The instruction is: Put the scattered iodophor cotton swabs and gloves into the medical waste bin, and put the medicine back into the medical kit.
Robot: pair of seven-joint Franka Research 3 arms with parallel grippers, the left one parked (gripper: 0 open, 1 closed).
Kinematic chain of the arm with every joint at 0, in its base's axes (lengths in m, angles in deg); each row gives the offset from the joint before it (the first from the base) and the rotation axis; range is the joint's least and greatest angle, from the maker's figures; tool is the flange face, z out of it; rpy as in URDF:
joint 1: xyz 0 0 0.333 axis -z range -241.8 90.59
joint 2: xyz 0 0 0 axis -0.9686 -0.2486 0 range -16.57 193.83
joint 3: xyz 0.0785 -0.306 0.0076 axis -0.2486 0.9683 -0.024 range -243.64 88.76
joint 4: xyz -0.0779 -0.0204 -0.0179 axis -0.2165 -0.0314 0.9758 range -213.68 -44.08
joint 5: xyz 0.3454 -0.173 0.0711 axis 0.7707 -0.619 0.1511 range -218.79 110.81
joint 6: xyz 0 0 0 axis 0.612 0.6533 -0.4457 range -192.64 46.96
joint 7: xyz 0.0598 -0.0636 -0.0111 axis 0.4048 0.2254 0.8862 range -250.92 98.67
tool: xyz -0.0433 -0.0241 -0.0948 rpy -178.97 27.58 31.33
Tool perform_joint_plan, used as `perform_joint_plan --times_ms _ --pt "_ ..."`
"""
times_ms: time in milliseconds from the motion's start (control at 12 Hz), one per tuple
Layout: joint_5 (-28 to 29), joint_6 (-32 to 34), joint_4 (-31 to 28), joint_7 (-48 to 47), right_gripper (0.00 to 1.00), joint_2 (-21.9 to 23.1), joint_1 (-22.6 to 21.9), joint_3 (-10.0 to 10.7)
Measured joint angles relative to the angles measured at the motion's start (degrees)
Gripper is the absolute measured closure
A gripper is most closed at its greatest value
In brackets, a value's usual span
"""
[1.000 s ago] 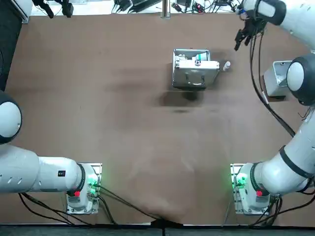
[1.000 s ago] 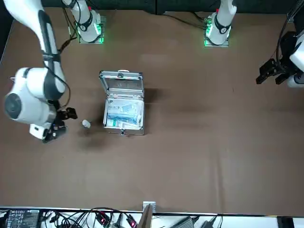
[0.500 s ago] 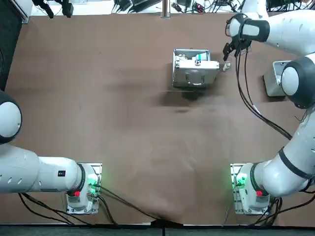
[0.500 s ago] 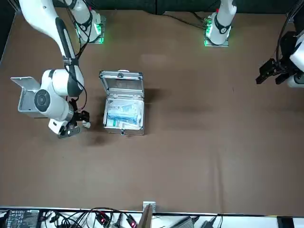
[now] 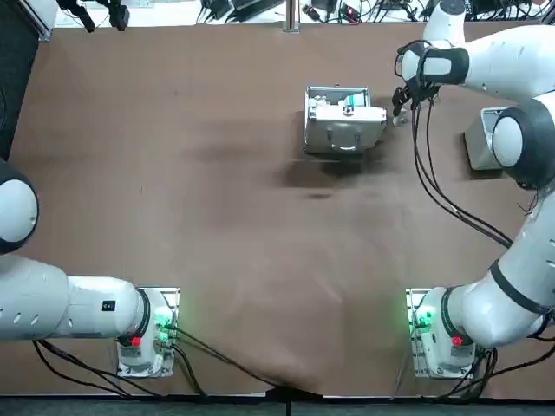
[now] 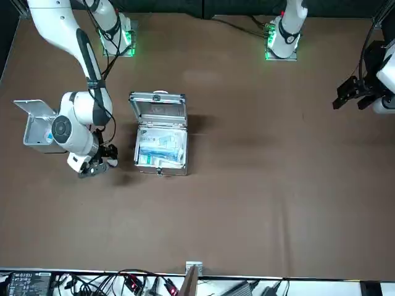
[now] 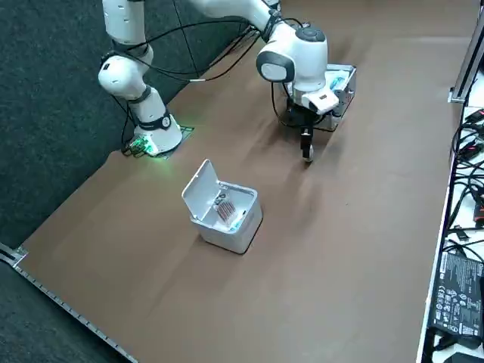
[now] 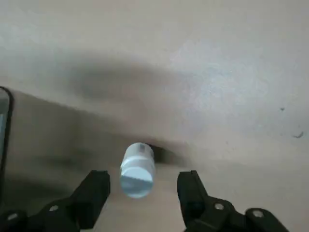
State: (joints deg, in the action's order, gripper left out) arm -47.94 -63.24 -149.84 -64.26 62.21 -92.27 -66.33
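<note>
Robot lab, right gripper [image 8: 142,193] low over brown table [image 5: 217,173], bolted arm bases [image 5: 149,334], edge cables [image 7: 466,144], electronics [image 7: 452,291]

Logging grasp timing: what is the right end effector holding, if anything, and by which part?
Nothing. The right end effector is open, straddling the bottle beside the kit without touching it.

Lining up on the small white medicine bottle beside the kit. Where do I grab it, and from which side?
Take the medicine bottle by its round body just below the cap, coming straight down from above. It appears to stand upright, apart from the medical kit, so both flanks are free. The right gripper hangs over it, open, with a finger on each side.
</note>
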Motion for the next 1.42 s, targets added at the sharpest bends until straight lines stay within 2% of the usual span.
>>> perform_joint_plan --times_ms 83,167,417,500,583,667,750,1000,1167,1417 --pt "0.0 -0.5 0.0 -0.2 0.13 -0.3 0.0 0.0" --pt "0.0 -1.1 0.0 -0.6 0.19 -0.7 -0.1 0.0" --pt "0.0 -1.9 0.0 -1.7 0.21 -1.4 -1.1 0.0" --pt "0.0 -1.9 0.0 -2.2 0.30 -1.5 -1.5 0.0" --pt "0.0 -1.9 0.0 -2.5 0.43 -1.6 -1.7 0.0" --pt "0.0 -1.6 0.0 -2.6 0.48 -1.5 -1.8 0.0" --pt "0.0 -1.1 0.1 -2.6 0.59 -1.4 -1.8 0.0" --pt "0.0 1.7 1.4 -2.7 0.60 0.6 -1.8 0.4" --pt "0.0 6.1 3.6 -4.2 0.60 3.4 -1.8 0.5" --pt "0.1 12.5 8.0 -11.6 0.60 7.4 -2.8 0.1"
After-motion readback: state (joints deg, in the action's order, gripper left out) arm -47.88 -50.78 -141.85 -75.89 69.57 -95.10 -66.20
